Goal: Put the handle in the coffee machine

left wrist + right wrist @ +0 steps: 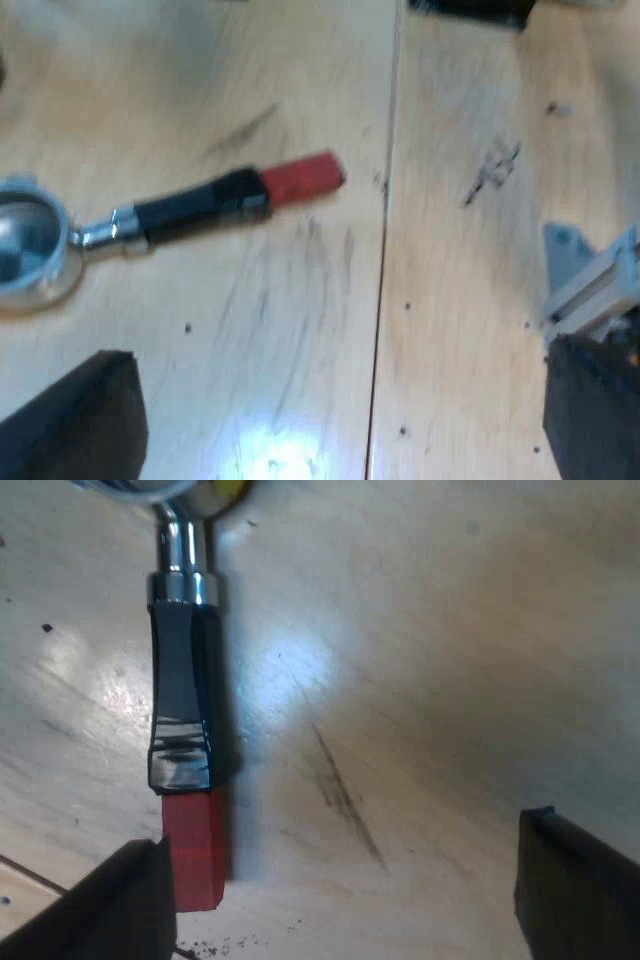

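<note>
The left claw [330, 430] is released, its two black fingers [70, 420] spread wide over bare table [480, 300], holding and touching nothing. Taking twelve o'clock as straight ahead of the fingers, the holder [200, 205] lies flat on the wood at about ten to eleven o'clock, well apart from the claw. Its metal basket [25, 250] faces up, and the dark handle runs from the basket toward two o'clock, ending in the red end [305, 180]. A seam [385, 250] between two boards runs from six to twelve o'clock just past the red end. A dark object [470, 8] sits far off near twelve o'clock; I cannot tell what it is.

The right claw [335, 900] is also released and spread wide, gripping nothing. The holder [185, 700] lies with its handle along the twelve-to-six line and its red end [195, 850] nearest the claw, just inside the gap and close against one finger [90, 910]; whether they touch cannot be told. The other finger [580, 890] stands well apart from it. A dark scuff [340, 790] marks the wood between the fingers at about twelve o'clock.
</note>
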